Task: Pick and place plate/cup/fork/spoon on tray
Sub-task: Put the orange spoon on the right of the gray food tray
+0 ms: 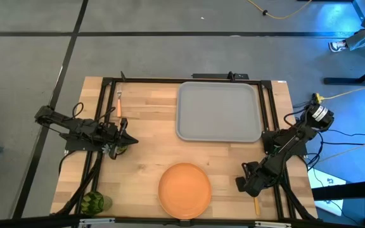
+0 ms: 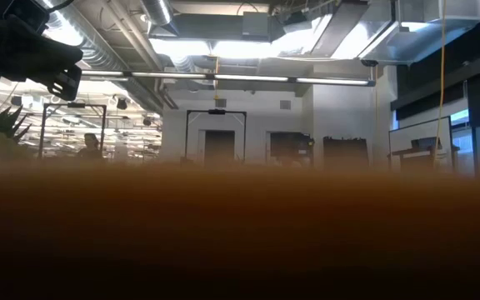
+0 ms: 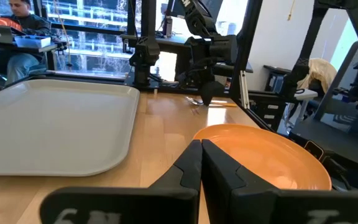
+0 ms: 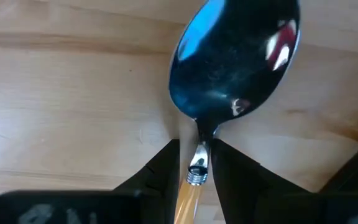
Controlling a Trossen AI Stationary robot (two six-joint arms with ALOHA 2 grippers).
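Observation:
The light-grey tray (image 1: 219, 113) lies at the table's far middle. The orange plate (image 1: 184, 190) lies flat at the near edge and fills the low view as a blur (image 2: 240, 233). The fork (image 1: 119, 104) lies at the far left. A small green cup (image 1: 121, 150) shows partly under my left gripper (image 1: 129, 140), which is shut, empty and raised above the table (image 3: 201, 152). My right gripper (image 1: 242, 184) is low at the near right, part open around the spoon (image 4: 229, 68). The spoon's orange handle (image 1: 256, 204) sticks out toward the near edge. My right gripper has the spoon between its two open fingers where the silver neck meets the orange handle (image 4: 196, 169). The fingers lie across the spoon, and the oval bowl (image 4: 235, 62) reaches out beyond the fingertips, hollow side up. Whether the bowl rests on the wood or hangs just above it, I cannot tell.
A spiky green potted plant (image 1: 94, 202) stands at the near left corner. A black frame (image 1: 106, 95) runs along the table's far and side edges. Bare wood lies between the plate and the tray. A person sits beyond the table (image 3: 17, 25).

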